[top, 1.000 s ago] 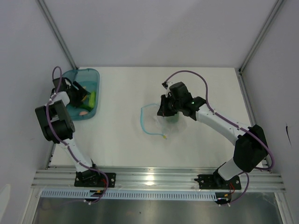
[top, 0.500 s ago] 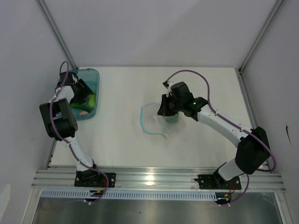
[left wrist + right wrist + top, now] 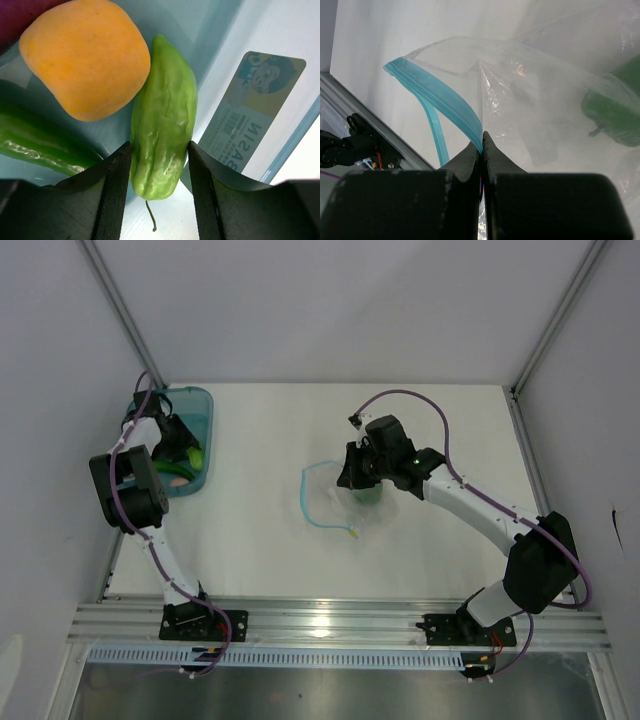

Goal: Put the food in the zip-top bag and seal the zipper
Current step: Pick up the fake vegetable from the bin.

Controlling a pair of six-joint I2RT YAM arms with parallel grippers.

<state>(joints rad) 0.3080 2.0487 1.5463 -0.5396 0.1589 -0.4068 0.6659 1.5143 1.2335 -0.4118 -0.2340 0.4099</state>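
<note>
A white table carries a teal tub at its left edge and the clear zip-top bag at center, one green food piece inside; the right gripper pinches the bag's blue zipper, while the left gripper, fingers spread, straddles a light green pepper beside an orange fruit in the tub

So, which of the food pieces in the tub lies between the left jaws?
The light green wrinkled pepper, lying lengthwise between them. The orange fruit and the dark green piece lie outside the jaws.
</note>
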